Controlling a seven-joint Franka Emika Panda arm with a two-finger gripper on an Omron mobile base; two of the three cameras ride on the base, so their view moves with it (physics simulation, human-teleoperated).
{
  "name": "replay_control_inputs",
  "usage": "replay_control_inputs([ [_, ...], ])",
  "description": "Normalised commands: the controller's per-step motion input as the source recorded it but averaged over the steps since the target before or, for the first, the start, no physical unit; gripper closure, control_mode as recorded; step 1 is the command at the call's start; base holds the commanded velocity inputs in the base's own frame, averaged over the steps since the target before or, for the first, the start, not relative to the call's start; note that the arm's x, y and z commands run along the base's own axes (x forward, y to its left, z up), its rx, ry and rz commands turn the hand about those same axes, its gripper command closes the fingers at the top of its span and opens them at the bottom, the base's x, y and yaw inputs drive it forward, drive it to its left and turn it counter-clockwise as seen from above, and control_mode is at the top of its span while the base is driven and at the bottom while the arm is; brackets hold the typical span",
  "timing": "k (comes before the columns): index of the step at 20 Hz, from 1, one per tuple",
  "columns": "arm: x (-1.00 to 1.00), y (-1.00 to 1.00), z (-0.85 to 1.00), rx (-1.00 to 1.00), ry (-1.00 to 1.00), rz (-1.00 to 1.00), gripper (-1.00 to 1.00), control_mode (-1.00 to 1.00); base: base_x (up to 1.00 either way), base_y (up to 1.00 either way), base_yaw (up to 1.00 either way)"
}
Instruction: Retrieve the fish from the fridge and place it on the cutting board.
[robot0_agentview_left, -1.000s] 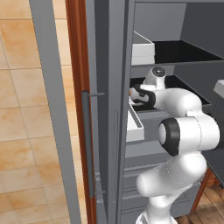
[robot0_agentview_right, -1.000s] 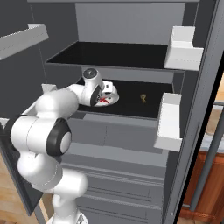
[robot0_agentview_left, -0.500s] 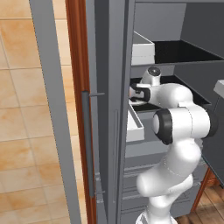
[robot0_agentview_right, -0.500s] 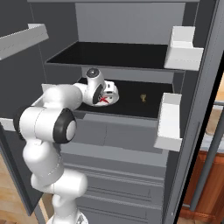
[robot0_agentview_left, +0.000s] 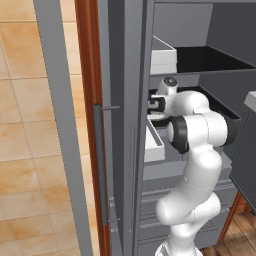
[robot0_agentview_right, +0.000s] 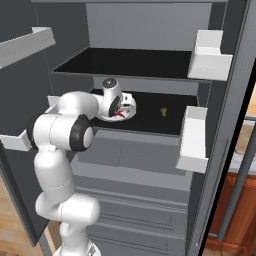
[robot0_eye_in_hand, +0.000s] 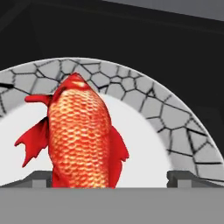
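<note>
The fish (robot0_eye_in_hand: 81, 135) lies on a white plate (robot0_eye_in_hand: 175, 131) on the fridge's (robot0_agentview_right: 150, 60) dark middle shelf, and the gripper (robot0_eye_in_hand: 109, 181) stands over it with jaws wide apart either side, evidently positioned for a grasp.

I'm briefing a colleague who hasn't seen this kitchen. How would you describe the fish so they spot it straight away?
Look into the open fridge, at the dark middle shelf. There, a white round plate with a cracked grey rim holds the fish, with the open gripper right over it. It is bright red with orange scales; the only other item on that shelf is a tiny yellowish thing.
</note>
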Motion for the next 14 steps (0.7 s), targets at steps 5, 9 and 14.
replay_control_inputs([
  [5,0.3,0.02,-0.11,0.04,0.03,0.0,-1.0,-1.0,0.0,0.0,0.0],
  [9,0.01,0.0,-0.29,0.08,0.02,0.0,-1.0,-1.0,0.0,0.0,0.0],
  [14,0.0,0.0,-0.18,0.05,0.0,0.0,1.0,-1.0,0.0,0.0,0.0],
])
